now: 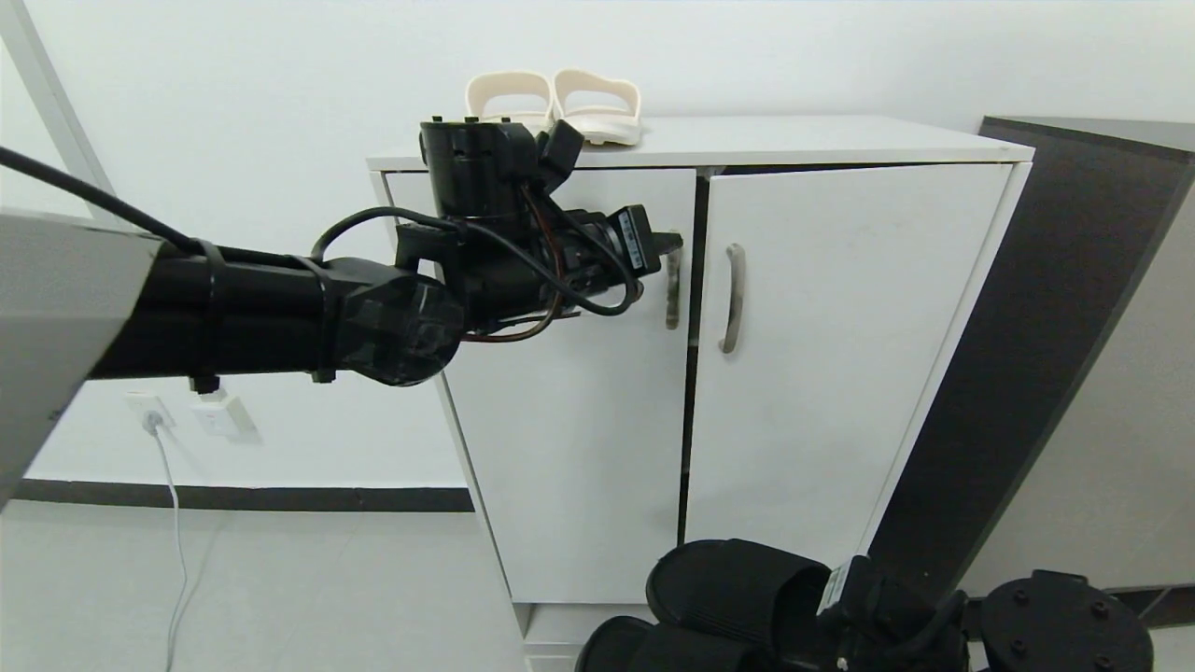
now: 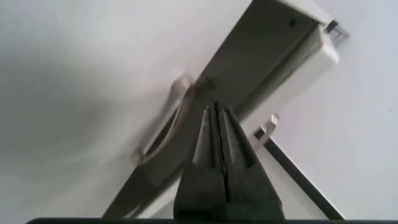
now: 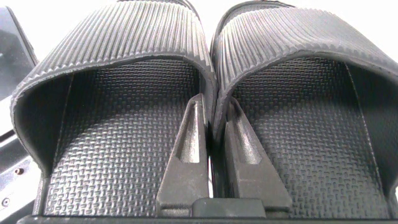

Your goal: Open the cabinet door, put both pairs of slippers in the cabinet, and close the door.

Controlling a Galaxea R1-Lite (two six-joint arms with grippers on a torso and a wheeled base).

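Observation:
The white cabinet (image 1: pixel 840 373) has two doors with a dark gap between them. My left gripper (image 1: pixel 674 245) sits at the upper end of the left door's metal handle (image 1: pixel 672 289). In the left wrist view its fingers (image 2: pixel 208 134) are pressed together, shut, with the handle (image 2: pixel 163 127) just beside them and nothing between them. A cream pair of slippers (image 1: pixel 555 103) rests on the cabinet top. Low in front of the cabinet, my right gripper (image 3: pixel 214 146) is shut on the touching inner walls of the black slippers (image 3: pixel 124 143), also seen in the head view (image 1: pixel 738 588).
The right door has its own handle (image 1: pixel 733 299). A tall dark grey panel (image 1: pixel 1074 327) stands against the cabinet's right side. A wall socket with a white cable (image 1: pixel 154 420) is low on the left wall, above open floor.

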